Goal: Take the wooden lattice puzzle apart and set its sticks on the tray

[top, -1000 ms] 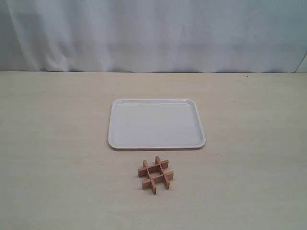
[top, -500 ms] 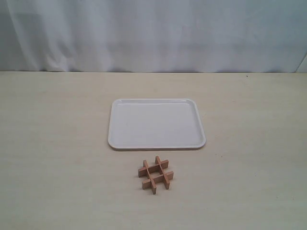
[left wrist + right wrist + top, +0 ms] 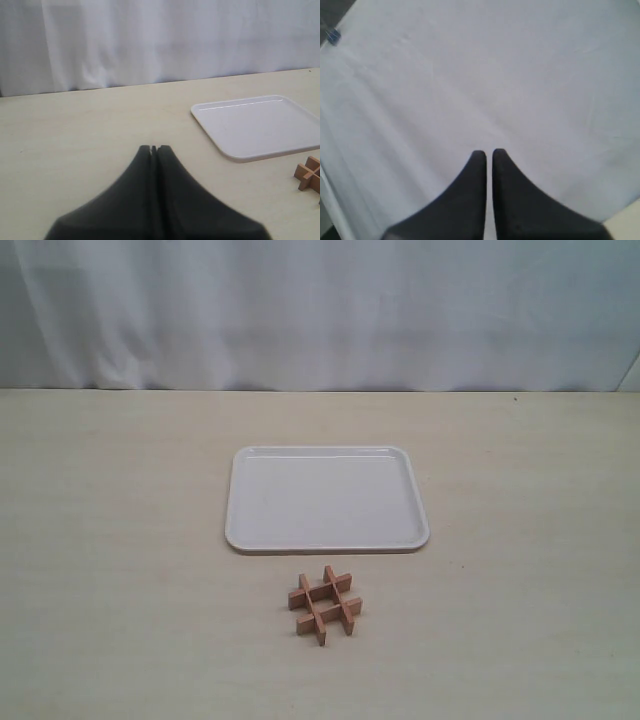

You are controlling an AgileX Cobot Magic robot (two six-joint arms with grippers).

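tray (image 3: 327, 502) | wooden lattice puzzle (image 3: 325, 604) assembled, on table (image 3: 120, 540) just outside tray rim

**Materials and Surface Finish: Findings**

Wooden lattice puzzle (image 3: 328, 615): reddish-brown wood, matt and unvarnished in look, with paler cut ends and faces sawn flat.

Tray (image 3: 327, 500): white and smooth, with a soft sheen along the raised rim. Whether it is plastic or ceramic cannot be told.

Table (image 3: 120, 540): pale beige top with a faint, streaky wood-grain pattern. The finish is matt and even, with a few small dark specks.

Backdrop curtain (image 3: 320, 310): white cloth, matt, hanging in soft vertical folds.

Left gripper (image 3: 154, 148) and right gripper (image 3: 489, 154): black fingers, smooth and matt, plastic or rubber in appearance.
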